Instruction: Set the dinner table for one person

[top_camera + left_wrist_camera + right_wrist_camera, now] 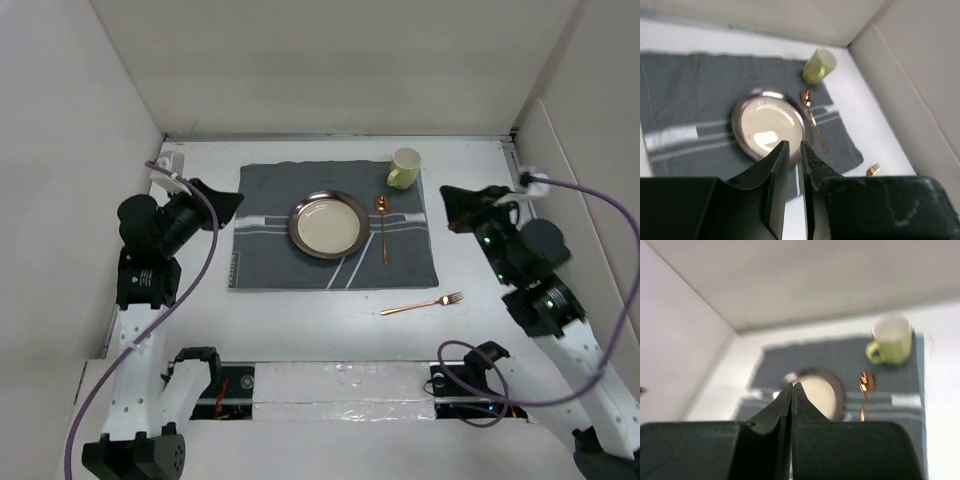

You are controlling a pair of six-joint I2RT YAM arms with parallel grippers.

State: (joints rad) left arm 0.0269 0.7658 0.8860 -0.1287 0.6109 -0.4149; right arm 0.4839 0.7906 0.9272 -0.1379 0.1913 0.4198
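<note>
Black left claw (794,146) barely ajar, right claw (793,386) shut, both empty.

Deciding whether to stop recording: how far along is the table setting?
Done: plate, spoon and mug sit on the mat. In hand: nothing; left tool and right tool are empty. Remaining: the fork lies off the mat on the table.

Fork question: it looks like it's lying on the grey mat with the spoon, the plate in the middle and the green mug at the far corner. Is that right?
Not quite. The fork is not on the grey mat: the top external view shows it on the bare white table, just off the mat's near edge. The rest holds: spoon and plate on the mat, green mug at its far corner.
</note>
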